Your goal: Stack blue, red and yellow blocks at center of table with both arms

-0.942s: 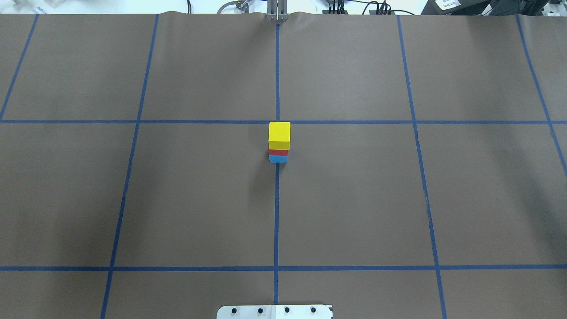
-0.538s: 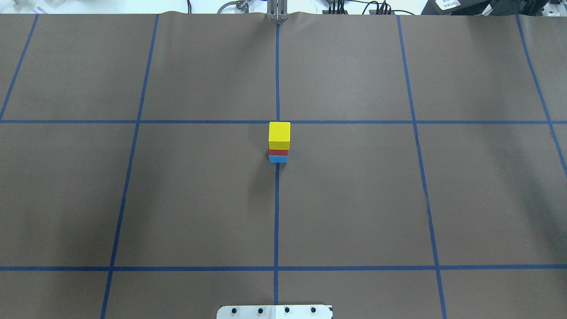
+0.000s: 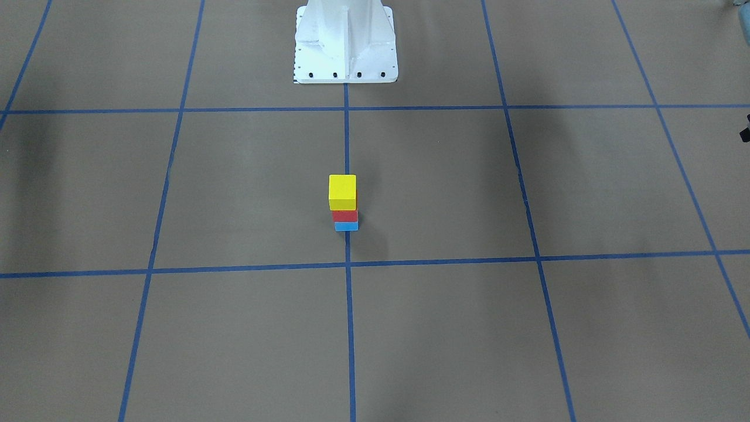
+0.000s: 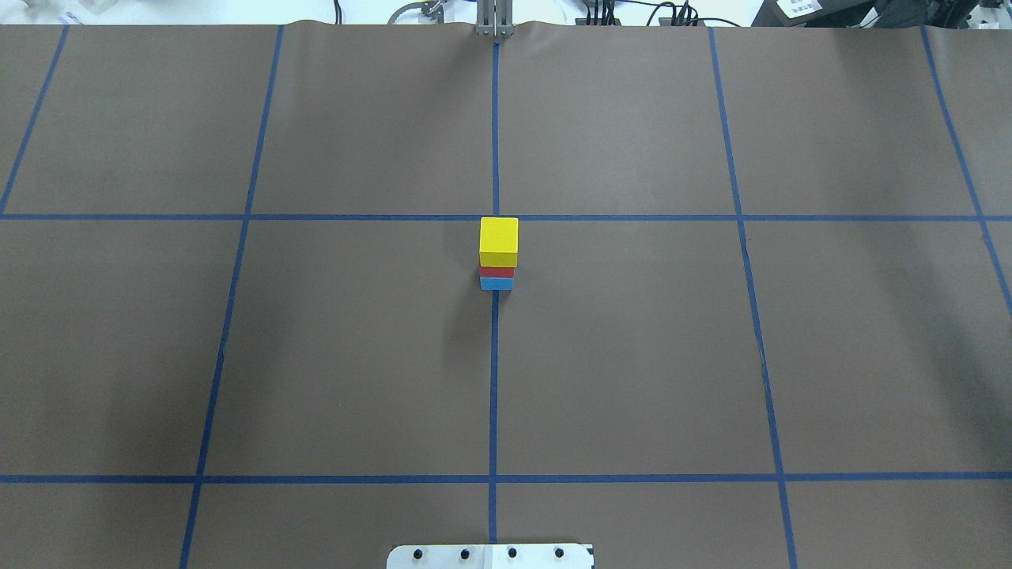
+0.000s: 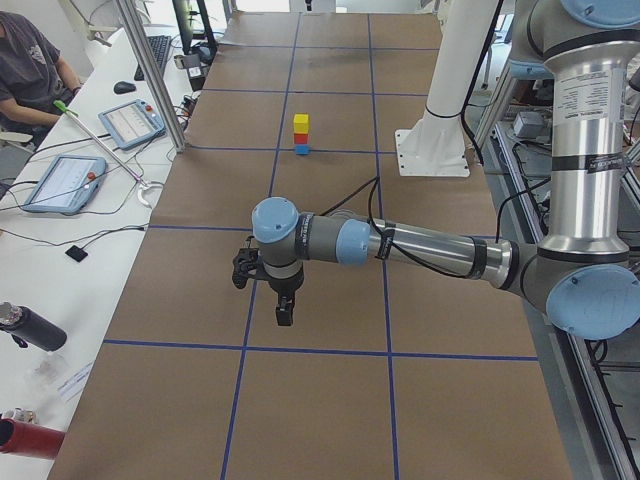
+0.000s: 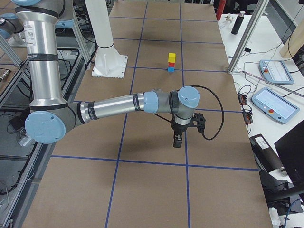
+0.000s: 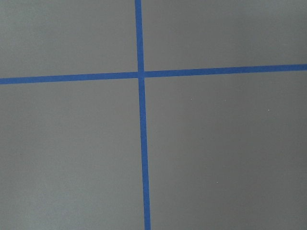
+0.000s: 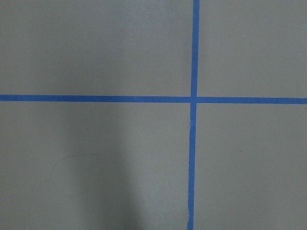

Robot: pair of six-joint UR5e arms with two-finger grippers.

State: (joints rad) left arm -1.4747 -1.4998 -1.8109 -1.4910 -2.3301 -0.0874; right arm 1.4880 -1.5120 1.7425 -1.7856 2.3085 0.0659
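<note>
The left hand (image 5: 285, 318) is held over the tabletop (image 4: 632, 356) well in from its left edge, and the right hand (image 6: 177, 141) well in from its right edge. How far either is parted cannot be told. Beyond them, midway between those edges, a blue block (image 4: 496, 284) is topped by a red block (image 4: 496, 272) and a yellow block (image 4: 499, 241).

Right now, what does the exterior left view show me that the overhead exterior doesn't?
Only exterior left: the left arm stretched over the table, its left pincer hanging well short of the stack (open or shut, I cannot tell), and an operator at the side desk. Only overhead exterior: black cables beyond the far edge. Both: the yellow block on the red block on the blue block.
</note>
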